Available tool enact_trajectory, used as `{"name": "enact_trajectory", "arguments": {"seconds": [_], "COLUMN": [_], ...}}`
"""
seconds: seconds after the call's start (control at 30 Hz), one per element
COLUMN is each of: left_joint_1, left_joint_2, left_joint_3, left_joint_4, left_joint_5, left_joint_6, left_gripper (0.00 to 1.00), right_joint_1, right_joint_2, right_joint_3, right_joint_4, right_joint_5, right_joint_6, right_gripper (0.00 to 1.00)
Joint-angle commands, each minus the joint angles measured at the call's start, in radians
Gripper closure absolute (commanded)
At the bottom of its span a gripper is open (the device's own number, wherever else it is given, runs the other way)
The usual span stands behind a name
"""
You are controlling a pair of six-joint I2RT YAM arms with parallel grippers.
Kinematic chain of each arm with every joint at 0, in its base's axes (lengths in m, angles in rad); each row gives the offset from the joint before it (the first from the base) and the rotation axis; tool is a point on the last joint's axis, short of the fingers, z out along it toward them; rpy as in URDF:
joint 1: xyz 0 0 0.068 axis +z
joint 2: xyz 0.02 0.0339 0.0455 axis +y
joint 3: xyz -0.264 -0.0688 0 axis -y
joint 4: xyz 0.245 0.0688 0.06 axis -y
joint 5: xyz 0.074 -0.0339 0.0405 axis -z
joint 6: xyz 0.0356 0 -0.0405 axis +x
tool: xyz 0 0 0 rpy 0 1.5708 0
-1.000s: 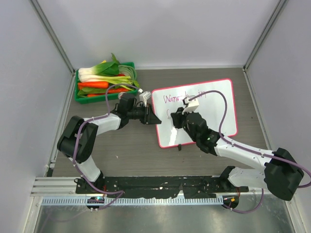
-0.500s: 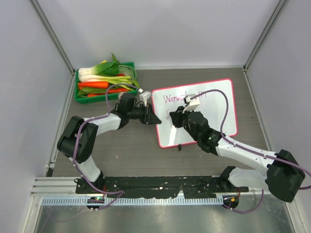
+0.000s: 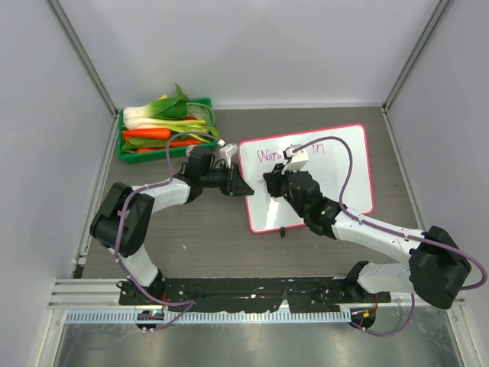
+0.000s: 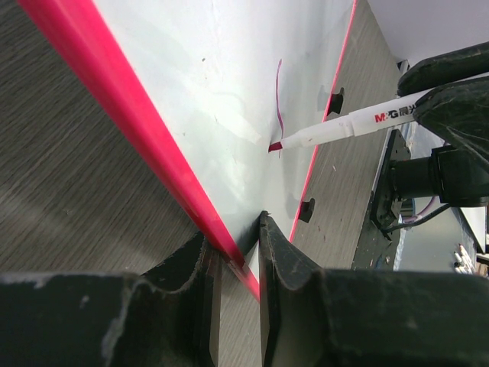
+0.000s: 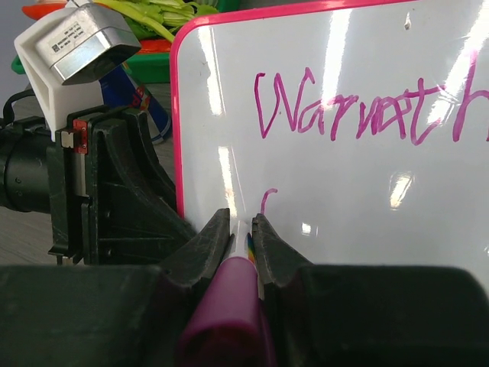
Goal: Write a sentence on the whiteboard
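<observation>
Grey walls close in a brown wood-grain counter [image 3: 199, 245], with my two arms bolted at its near edge. At the far left sits a green crate [image 3: 124, 151] piled with vegetables [image 3: 164, 122], greens over orange carrots.

My left jaws are closed on the pink frame at the left edge of the whiteboard [image 3: 344, 176], one finger on each side of it; the left wrist view shows the frame running straight into the narrow gap between them. The whiteboard sits right of centre on the counter, just right of the crate and apart from it, with small black feet along its near edge.

The sentence [image 5: 344, 115] is thin magenta cursive near the board's far edge. One line of it is written, and below it at the left there is a single curved stroke.

My right jaws are closed on a marker [image 4: 351, 126], a white barrel with a purple rear end that sticks up between the fingers. They hang over the left half of the board. The marker's magenta tip rests on the white surface at the end of that short stroke.
</observation>
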Motion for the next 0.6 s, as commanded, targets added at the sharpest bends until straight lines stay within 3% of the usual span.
{"name": "enact_trajectory", "arguments": {"seconds": [0.0,0.57], "left_joint_1": [-0.028,-0.028], "left_joint_2": [0.04,0.038], "left_joint_3": [-0.014,-0.014], "left_joint_4": [-0.092,-0.092], "left_joint_5": [-0.095,-0.098], "left_joint_6": [0.124,0.125], "left_gripper": [1.0,1.0], "right_joint_1": [-0.016,-0.053], "right_joint_2": [-0.016,-0.087], "right_joint_3": [0.016,0.013], "right_joint_4": [0.006,-0.004], "right_joint_5": [0.065,0.052], "right_joint_6": [-0.028,-0.037], "right_gripper": [0.99,0.98]}}
